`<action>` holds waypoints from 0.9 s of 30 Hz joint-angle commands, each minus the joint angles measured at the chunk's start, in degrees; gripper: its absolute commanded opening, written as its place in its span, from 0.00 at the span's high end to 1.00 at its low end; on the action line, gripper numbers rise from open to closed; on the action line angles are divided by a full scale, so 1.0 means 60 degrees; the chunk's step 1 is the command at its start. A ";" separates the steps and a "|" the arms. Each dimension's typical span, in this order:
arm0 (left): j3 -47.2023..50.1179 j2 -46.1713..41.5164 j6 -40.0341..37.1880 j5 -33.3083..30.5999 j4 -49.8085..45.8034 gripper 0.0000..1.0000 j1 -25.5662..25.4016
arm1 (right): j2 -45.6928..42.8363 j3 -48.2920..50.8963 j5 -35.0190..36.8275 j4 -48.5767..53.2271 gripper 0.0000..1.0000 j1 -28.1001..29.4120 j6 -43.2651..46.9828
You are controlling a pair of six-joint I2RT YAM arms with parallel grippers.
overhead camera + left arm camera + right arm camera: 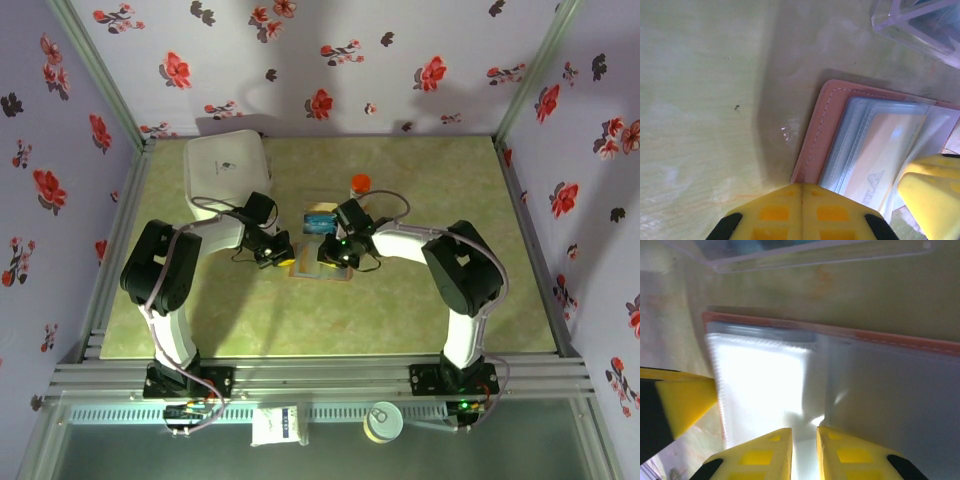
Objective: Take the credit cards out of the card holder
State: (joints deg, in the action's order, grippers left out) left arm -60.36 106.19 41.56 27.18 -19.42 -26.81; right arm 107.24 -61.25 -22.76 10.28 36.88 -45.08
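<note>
Closed tight, the left claw (801, 196) sits at the brown rim of the open card holder (815, 140), which lies flat on the counter (700, 110). A tan credit card (880, 150) is in its clear sleeve. The right claw (804, 437) stands a slit apart over the sleeves; whether it pinches anything I cannot tell. Best to pin the rim with the left and draw the card straight out.

White square container (225, 165) beyond left claw (281, 261), well apart. Clear plastic box (318, 197) just beyond right claw (331, 262); orange-capped bottle (360, 182) farther back.
</note>
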 commanded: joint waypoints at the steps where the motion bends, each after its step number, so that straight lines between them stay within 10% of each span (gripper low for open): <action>1: -0.0105 0.0207 -0.0246 -0.0311 -0.0533 1.00 -0.0053 | -0.0192 0.0368 -0.0128 -0.0288 0.79 -0.0156 -0.0145; 27: -0.0481 -0.0431 0.0821 0.1036 0.0785 0.79 -0.0540 | -0.0249 0.0718 -0.0314 -0.0599 0.79 -0.0303 -0.0221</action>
State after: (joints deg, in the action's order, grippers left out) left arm -61.73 103.42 44.84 30.83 -16.86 -29.41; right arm 106.89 -58.17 -25.32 5.54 35.48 -45.69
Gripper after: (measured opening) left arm 0.205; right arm 0.207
